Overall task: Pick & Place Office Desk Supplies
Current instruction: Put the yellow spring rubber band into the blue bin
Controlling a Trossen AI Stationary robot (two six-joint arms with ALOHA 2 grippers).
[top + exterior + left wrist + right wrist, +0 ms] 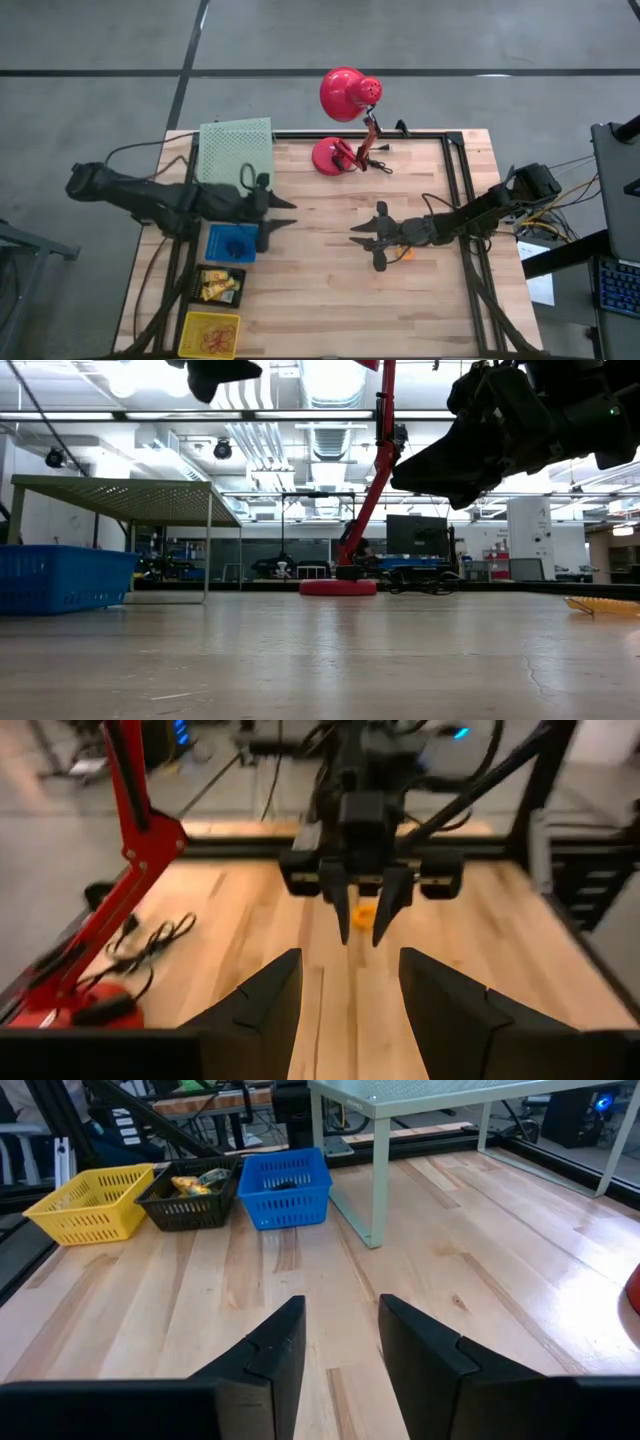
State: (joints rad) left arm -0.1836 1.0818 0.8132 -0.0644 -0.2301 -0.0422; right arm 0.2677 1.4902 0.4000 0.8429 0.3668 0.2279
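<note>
The wooden table [330,260] carried a red desk lamp [345,120] at its far edge. Well to the lamp's left, beside the blue basket [232,243], the left gripper [283,214] hung with fingers spread and empty. Toward the lamp's right, the right gripper [365,240] hovered with fingers parted, holding nothing, just beside a small orange piece [403,254] on the wood.
</note>
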